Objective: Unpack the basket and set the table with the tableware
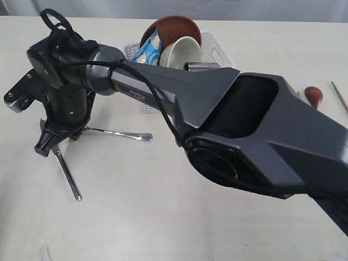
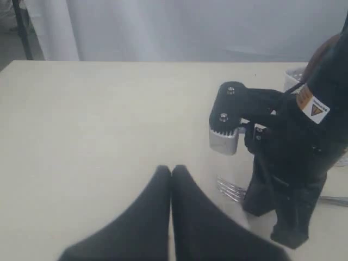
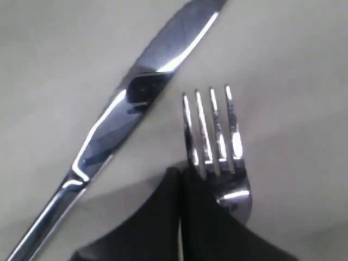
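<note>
The right gripper [image 1: 50, 145] reaches across the table [image 1: 163, 217] to its 9 o'clock side, fingers pressed flat together and holding nothing between them, with the tips set over the neck of the fork [image 3: 217, 147]. Whether they touch the steel cannot be told. The knife [image 3: 136, 103] lies just beside the fork, its handle running off toward 5 o'clock from the gripper in the exterior view, while the fork's handle points toward 3 o'clock. The left gripper [image 2: 171, 173] hangs near by, also closed and empty.

At 12 o'clock the basket [image 1: 220, 51] holds the bowl [image 1: 182, 51], plate [image 1: 174, 26], cup [image 1: 202, 66] and a blue bag [image 1: 147, 53]. The spoon [image 1: 314, 95] and chopsticks [image 1: 339, 97] lie at 3 o'clock.

The step appears to be squaring the fork against the knife. It is best done with light downward pressure at the neck and a slow slide until the handles run parallel, followed by a straight lift so nothing drags.
</note>
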You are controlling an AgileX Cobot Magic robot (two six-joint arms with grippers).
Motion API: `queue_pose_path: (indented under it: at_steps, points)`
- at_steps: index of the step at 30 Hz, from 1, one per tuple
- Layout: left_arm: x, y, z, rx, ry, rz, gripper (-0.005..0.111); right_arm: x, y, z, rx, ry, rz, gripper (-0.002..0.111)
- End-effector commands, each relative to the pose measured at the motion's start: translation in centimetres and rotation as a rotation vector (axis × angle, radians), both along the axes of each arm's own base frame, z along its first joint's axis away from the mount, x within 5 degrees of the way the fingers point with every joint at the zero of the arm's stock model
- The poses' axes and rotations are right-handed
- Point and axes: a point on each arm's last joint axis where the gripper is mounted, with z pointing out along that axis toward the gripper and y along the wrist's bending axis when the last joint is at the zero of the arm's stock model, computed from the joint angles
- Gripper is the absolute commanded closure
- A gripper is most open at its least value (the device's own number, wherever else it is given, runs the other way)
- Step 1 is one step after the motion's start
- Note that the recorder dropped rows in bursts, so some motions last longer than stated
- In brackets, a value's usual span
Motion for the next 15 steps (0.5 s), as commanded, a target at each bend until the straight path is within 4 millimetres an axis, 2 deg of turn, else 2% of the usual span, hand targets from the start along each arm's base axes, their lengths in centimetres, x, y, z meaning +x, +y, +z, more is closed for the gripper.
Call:
queue_pose_path:
  at_steps: [1,7,11,15]
  points:
    - [0.0,0.0,0.0,0.011,-0.013,0.002,0.107,2.5,-0.9,-0.2,0.014,-0.038,-0.075,0.109]
    - [0.0,0.0,0.0,0.011,-0.013,0.002,0.107,4.9,-2.2,-0.1,0.05,-0.055,-0.143,0.109]
    - [0.0,0.0,0.0,0.011,-0.013,0.002,0.107,4.6,-2.1,2.2,0.091,-0.066,-0.127,0.109]
    - [0.0,0.0,0.0,0.011,-0.013,0.002,0.107,3.2,-2.2,5.1,0.071,-0.052,-0.106,0.109]
